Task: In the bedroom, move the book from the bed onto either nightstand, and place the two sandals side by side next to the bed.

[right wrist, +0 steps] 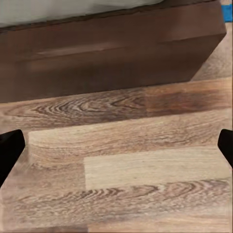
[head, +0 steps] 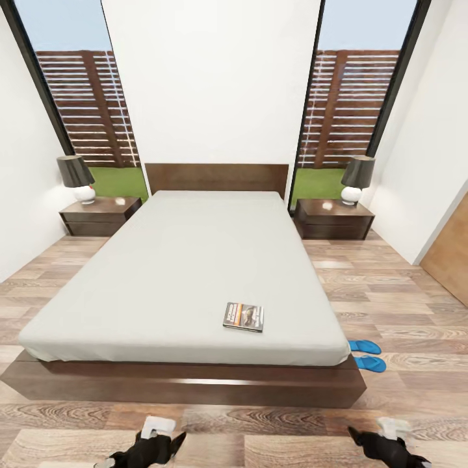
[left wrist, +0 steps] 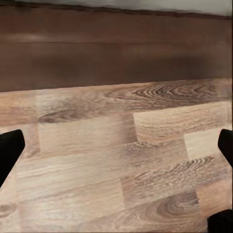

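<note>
The book [head: 244,316] lies flat on the light-grey mattress of the bed [head: 175,273], near its foot and toward the right. The two sandals [head: 364,346] [head: 370,363] are bright blue and lie close together on the floor by the bed's right foot corner, partly hidden by the mattress edge. A sliver of blue sandal [right wrist: 227,12] shows past the bed frame's corner. Dark nightstands [head: 101,214] [head: 335,218] flank the headboard. My left gripper [head: 146,448] [left wrist: 116,150] and right gripper [head: 383,445] [right wrist: 116,150] hang open over the wood floor in front of the bed's foot, holding nothing.
Each nightstand carries a lamp [head: 77,179] [head: 356,179] with a dark shade. The dark bed frame [head: 188,383] stands just ahead of both grippers. Tall windows flank the white wall behind the headboard. A brown door [head: 452,260] is on the right. Wood floor runs along both sides of the bed.
</note>
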### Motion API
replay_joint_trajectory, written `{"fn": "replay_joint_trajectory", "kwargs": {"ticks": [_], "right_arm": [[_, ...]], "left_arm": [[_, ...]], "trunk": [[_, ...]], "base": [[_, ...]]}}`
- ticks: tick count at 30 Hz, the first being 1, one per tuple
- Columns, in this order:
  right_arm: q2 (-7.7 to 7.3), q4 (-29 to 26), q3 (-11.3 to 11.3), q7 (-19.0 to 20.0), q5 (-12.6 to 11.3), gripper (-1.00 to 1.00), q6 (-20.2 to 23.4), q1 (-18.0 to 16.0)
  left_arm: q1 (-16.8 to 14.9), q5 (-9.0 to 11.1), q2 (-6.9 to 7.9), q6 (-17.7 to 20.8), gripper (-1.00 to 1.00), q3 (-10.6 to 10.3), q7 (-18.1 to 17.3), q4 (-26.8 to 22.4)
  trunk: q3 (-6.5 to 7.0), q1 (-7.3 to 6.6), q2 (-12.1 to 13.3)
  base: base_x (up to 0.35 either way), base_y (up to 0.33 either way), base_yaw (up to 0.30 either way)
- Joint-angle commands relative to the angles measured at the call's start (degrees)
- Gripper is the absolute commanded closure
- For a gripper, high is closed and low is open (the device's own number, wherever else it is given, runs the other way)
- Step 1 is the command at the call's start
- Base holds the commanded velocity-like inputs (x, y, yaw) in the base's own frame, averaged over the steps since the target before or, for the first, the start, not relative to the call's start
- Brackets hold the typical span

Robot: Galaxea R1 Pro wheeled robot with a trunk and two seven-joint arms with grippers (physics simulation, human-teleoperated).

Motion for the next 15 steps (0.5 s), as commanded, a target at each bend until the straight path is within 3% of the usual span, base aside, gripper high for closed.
{"fn": "replay_joint_trajectory", "kwargs": {"ticks": [1, 2, 5, 9, 12, 15], "right_arm": [[-1.02, -3.45, 0.52, 0.17, -0.77, -1.0, 2.18, -0.04], [-1.57, -4.98, 0.51, 0.18, -0.84, -1.0, 3.58, -0.05], [-4.96, -13.12, 0.34, 0.21, -1.18, -1.0, 12.66, -0.01], [-7.14, -19.88, 0.17, 0.27, -1.64, -1.0, 16.47, 0.0], [-8.36, -25.36, -1.31, 0.28, -4.85, -1.0, 22.22, 0.01], [-9.96, -30.43, -4.8, 0.35, -9.04, -1.0, 32.35, 0.01]], "left_arm": [[0.04, 0.35, 0.0, 3.68, -1.0, -0.25, -0.22, -5.06], [0.04, 0.38, -0.02, 5.5, -1.0, -0.28, -0.25, -7.39], [0.04, 1.08, -0.09, 15.29, -1.0, -0.37, -2.13, -20.98], [0.02, 3.93, -0.07, 19.34, -1.0, -0.34, -7.39, -27.28], [-0.18, 7.14, -0.01, 22.57, -1.0, -0.25, -10.96, -31.1], [-0.34, 8.69, -0.12, 26.02, -1.0, -0.26, -11.98, -35.27]], "trunk": [[-0.07, 0.0, -0.03], [-0.07, 0.0, -0.03], [-0.07, 0.0, -0.03], [-0.07, 0.0, -0.03], [-0.07, 0.0, -0.03], [-0.07, 0.0, -0.03]], "base": [[0.0, 0.0, 0.0], [0.0, 0.0, 0.0], [0.0, 0.0, 0.0], [0.0, 0.0, 0.0], [0.0, 0.0, 0.0], [0.0, 0.0, 0.0]]}}
